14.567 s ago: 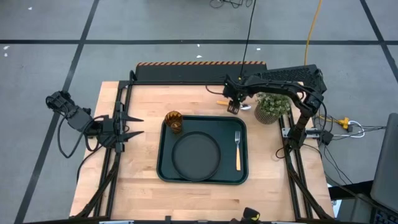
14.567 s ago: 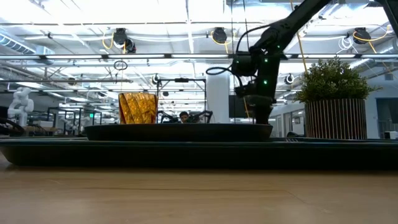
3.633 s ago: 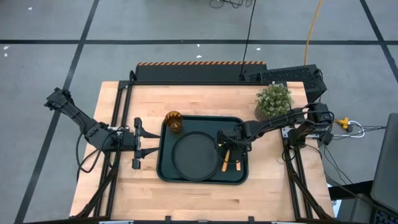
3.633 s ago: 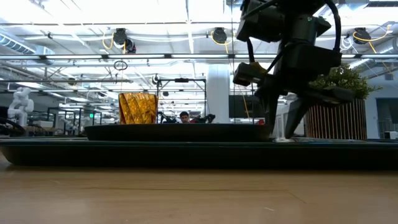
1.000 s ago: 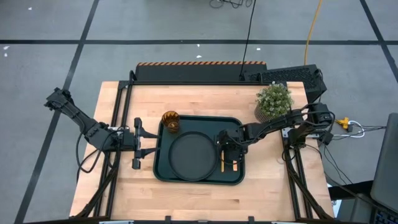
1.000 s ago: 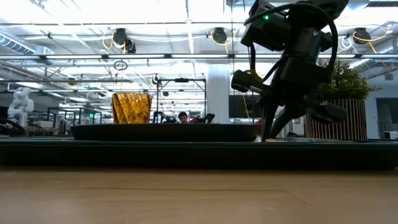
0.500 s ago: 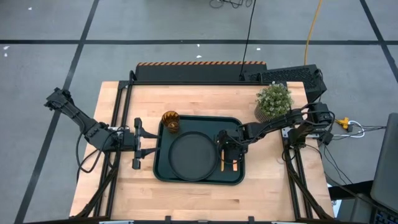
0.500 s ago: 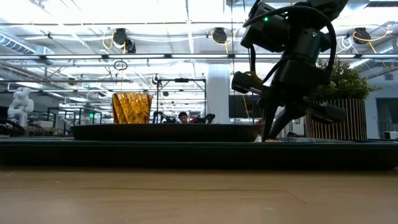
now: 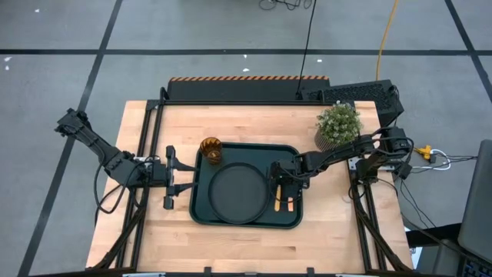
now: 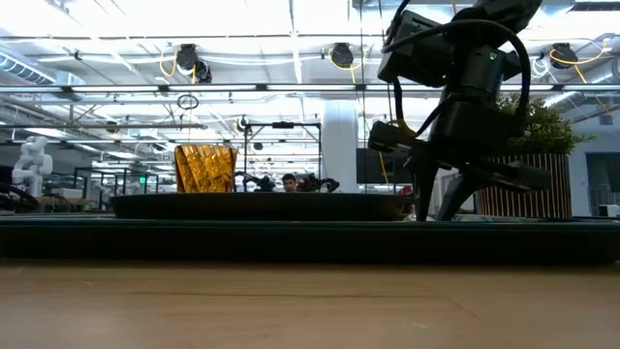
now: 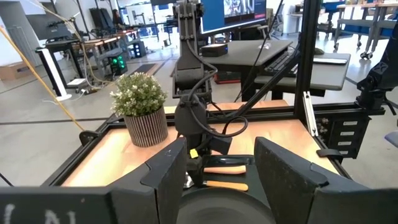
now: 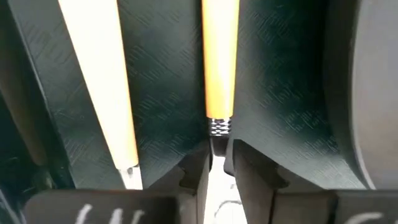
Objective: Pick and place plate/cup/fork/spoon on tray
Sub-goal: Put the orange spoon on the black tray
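Note:
The dark green tray (image 9: 201, 215) lies mid-table and holds the round dark plate (image 9: 238, 194), with the amber cup (image 9: 210, 149) in its far left corner. At its right side the spoon (image 9: 277, 202) and the fork (image 9: 290, 203) lie side by side, flat on the tray floor. My right gripper (image 12: 216, 163) points down over the spoon. Its fingers stand a little apart, on either side of the silver neck just past the orange handle (image 12: 219, 62). The fork's paler handle (image 12: 99, 87) lies beside it. My left gripper (image 9: 183, 175) waits open at the tray's left edge. My right gripper comes from above with a finger on each side of the spoon's neck (image 12: 215, 144), lying across it. I cannot tell whether the fingers touch the neck. The spoon lies flat on the tray floor.
A potted plant (image 9: 338, 127) stands at the table's far right, close to my right arm. Bare wood lies along the near edge (image 9: 246, 246) and on the far side of the tray. The low view looks into a workshop behind the table.
My right gripper has opened a little over the spoon's neck; in the low view its fingers stand wider apart than half a second ago. The spoon and the fork have stayed where they were on the tray.

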`<act>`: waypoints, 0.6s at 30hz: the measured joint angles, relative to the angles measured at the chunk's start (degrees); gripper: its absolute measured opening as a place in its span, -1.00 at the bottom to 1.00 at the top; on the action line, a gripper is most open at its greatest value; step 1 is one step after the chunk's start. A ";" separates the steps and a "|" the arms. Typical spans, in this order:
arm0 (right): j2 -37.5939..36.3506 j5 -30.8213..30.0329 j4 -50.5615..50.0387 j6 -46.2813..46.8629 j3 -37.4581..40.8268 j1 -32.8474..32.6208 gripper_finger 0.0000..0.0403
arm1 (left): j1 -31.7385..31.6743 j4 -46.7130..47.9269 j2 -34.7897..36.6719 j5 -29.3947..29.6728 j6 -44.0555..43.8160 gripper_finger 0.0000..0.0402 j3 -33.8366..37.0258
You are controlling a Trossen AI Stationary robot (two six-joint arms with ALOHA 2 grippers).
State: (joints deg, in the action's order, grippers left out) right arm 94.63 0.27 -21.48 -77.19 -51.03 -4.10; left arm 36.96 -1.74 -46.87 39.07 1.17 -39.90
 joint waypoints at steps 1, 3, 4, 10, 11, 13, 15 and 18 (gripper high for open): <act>0.00 0.00 0.09 0.00 0.00 0.00 -0.65 | 0.01 0.02 0.00 0.00 0.00 -0.04 0.00; 0.00 0.00 0.18 -0.03 0.00 0.00 -0.61 | 0.01 0.01 0.01 0.00 0.00 -0.04 0.00; 0.00 0.00 0.21 -0.04 0.00 0.00 -0.60 | 0.00 0.02 0.00 0.00 0.00 -0.04 0.00; 0.00 -0.17 0.27 -0.48 0.00 0.02 -0.57 | 0.01 0.02 0.00 0.00 0.00 -0.04 0.00; 0.00 -0.19 0.31 -0.94 0.00 0.02 -0.57 | 0.01 0.01 0.00 0.00 0.00 -0.04 0.00; 0.00 -0.26 0.59 -1.89 0.00 0.02 -0.57 | 0.00 0.01 0.00 0.00 0.01 -0.04 0.00; 0.00 -0.26 1.01 -2.31 0.00 0.02 -0.57 | -0.01 0.02 0.00 0.00 0.02 -0.04 0.00; 0.00 -0.31 1.21 -2.50 0.02 0.03 -0.57 | 0.00 0.02 0.00 0.00 0.02 -0.04 0.00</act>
State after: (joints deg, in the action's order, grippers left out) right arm 94.63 -0.04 -20.27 -79.69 -51.00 -4.07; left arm 36.96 -1.72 -46.87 39.07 1.19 -39.90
